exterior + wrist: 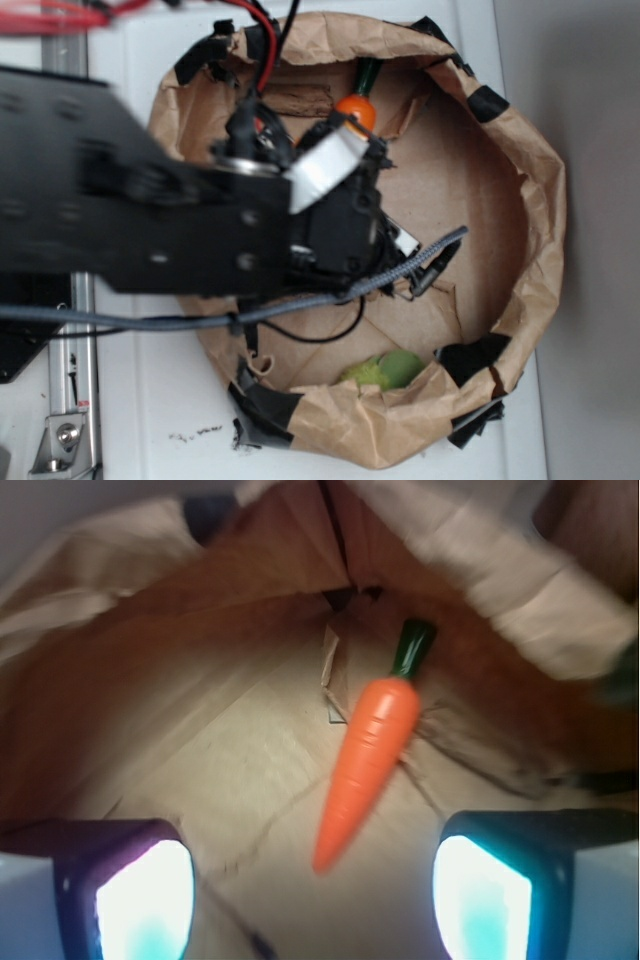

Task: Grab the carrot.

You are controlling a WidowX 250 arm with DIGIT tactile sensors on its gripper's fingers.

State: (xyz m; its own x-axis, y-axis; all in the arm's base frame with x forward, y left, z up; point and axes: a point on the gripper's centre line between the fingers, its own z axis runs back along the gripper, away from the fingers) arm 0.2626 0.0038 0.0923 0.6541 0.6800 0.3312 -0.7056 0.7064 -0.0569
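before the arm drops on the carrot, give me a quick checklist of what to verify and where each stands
1. Gripper open: ok, both pads apart with a wide gap.
2. Carrot in view: ok, lying on the floor of the paper bag nest, stem pointing away.
3. Carrot between the pads: ok in the wrist view, its tip sits in the gap, slightly left of centre.
4. Pads aligned across the carrot: cannot tell, it lies tilted.
5. Height above carrot: cannot tell.
6. Green fuzzy toy out of the way: ok, at the opposite side of the nest.
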